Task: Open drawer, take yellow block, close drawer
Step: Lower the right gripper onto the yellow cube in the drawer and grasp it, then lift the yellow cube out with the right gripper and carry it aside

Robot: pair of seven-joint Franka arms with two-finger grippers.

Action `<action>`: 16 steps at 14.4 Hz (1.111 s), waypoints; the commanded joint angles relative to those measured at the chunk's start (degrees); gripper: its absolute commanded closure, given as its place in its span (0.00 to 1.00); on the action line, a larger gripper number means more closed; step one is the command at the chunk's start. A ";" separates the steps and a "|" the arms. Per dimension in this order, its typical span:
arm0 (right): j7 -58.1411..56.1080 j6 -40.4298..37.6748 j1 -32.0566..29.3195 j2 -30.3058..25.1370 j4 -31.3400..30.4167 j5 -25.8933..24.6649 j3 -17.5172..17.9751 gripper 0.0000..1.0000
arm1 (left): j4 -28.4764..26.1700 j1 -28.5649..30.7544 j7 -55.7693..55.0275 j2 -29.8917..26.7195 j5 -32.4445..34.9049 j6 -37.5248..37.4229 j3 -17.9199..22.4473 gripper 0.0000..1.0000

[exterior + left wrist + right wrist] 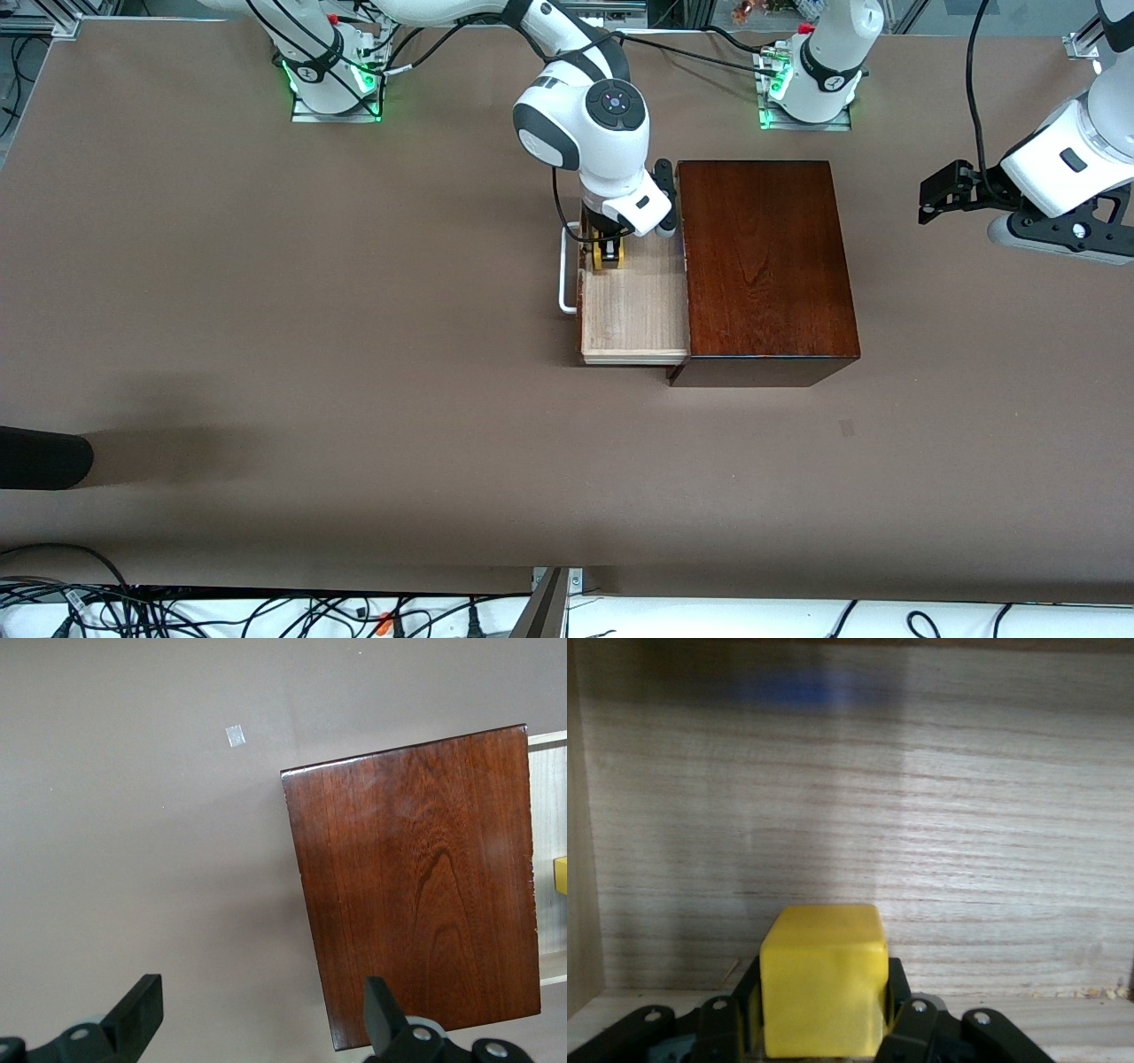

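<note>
Fingers of the right gripper (609,252) clench the block (610,257) inside the pulled-out drawer (633,315), at the box's (766,261) nine o'clock, while the left gripper (257,1014) waits spread wide and empty above the table (266,310) past the box's three o'clock.

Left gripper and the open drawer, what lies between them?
The dark wooden box: in the left wrist view its lid fills the stretch from the left gripper to the drawer, where the yellow block peeks out.

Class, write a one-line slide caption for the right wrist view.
Right gripper shut on small bright yellow cube inside pale light-wood drawer.
</note>
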 commanded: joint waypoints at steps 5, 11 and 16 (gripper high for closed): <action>4.50 -10.68 -0.40 -0.94 9.46 -0.15 -0.01 1.00 | 0.07 -0.42 1.13 -0.12 0.13 0.53 0.43 0.00; 9.09 -19.22 -7.23 -6.90 13.34 3.63 -0.63 1.00 | 0.16 -0.42 1.48 -0.12 0.04 0.62 0.43 0.00; 9.09 -23.71 -16.81 -13.06 13.26 5.74 -0.72 1.00 | 0.60 -1.47 1.75 -0.03 0.04 0.71 0.25 0.00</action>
